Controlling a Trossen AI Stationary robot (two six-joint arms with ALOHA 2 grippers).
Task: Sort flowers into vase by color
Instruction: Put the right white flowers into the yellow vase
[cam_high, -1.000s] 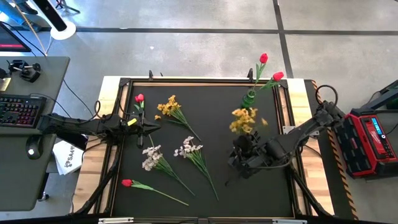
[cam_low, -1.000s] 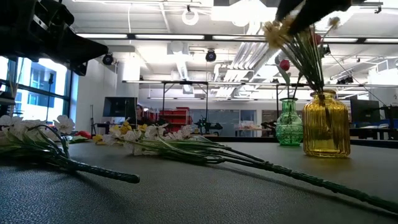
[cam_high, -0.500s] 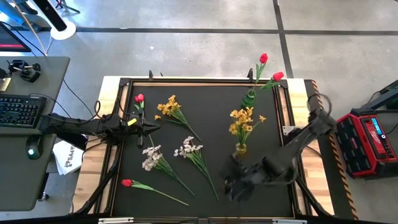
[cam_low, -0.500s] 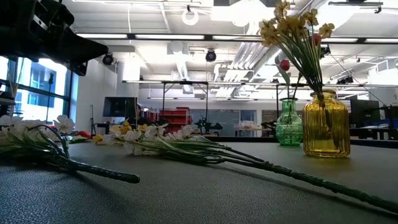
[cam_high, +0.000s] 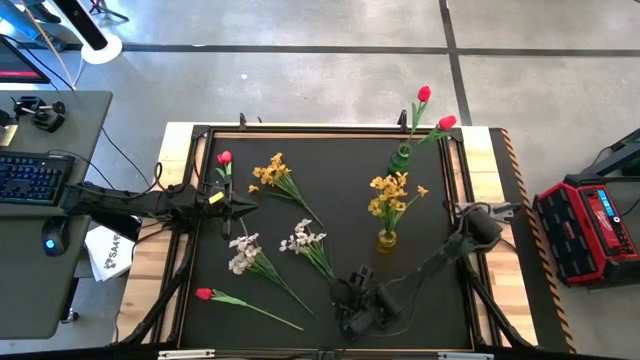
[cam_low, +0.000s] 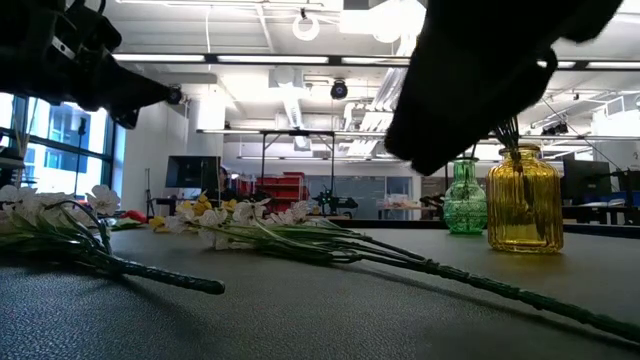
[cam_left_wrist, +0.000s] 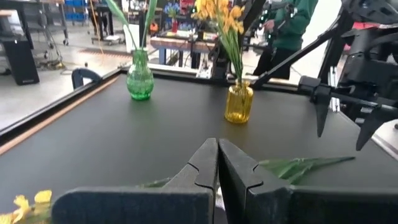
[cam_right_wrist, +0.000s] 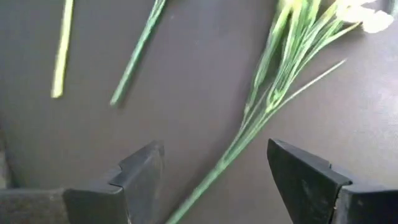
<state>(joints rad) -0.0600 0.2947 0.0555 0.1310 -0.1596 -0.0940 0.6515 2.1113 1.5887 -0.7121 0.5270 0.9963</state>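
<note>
The black-topped bench (cam_high: 330, 150) carries the loose artificial flowers and two small vases. In the high view, the right gripper (cam_high: 352, 305) is low over the bench at the lower centre of the frame, just beside the bottom end of the stem of a white blossom spray (cam_high: 305, 238); its fingers (cam_right_wrist: 140, 174) are spread wide apart and hold nothing, and in the right wrist view the green stem of this spray (cam_right_wrist: 261, 118) runs between them on the dark surface. The left gripper (cam_high: 243, 207) waits at the left side of the bench, near the red tulip-like bud (cam_high: 224, 158) in the upper left of the bench; its fingers (cam_left_wrist: 205, 168) are pressed together with nothing between them. The yellow ribbed glass vase (cam_high: 386, 239) stands right of centre and holds a yellow blossom cluster (cam_high: 392, 192). Above it in the frame, the green glass vase (cam_high: 401, 157) holds two red tulip-like flowers (cam_high: 424, 93). Still lying on the bench are another yellow blossom cluster (cam_high: 272, 172) in the upper middle, a second white-pale pink spray (cam_high: 244, 252) left of the first one, and one red bud on a long stem (cam_high: 205, 294) at the lower left. In the low view the two vases stand side by side at the right, the yellow vase (cam_low: 524, 200) nearer than the green one (cam_low: 464, 197), and a dark part of an arm covers the top right of the frame.
</note>
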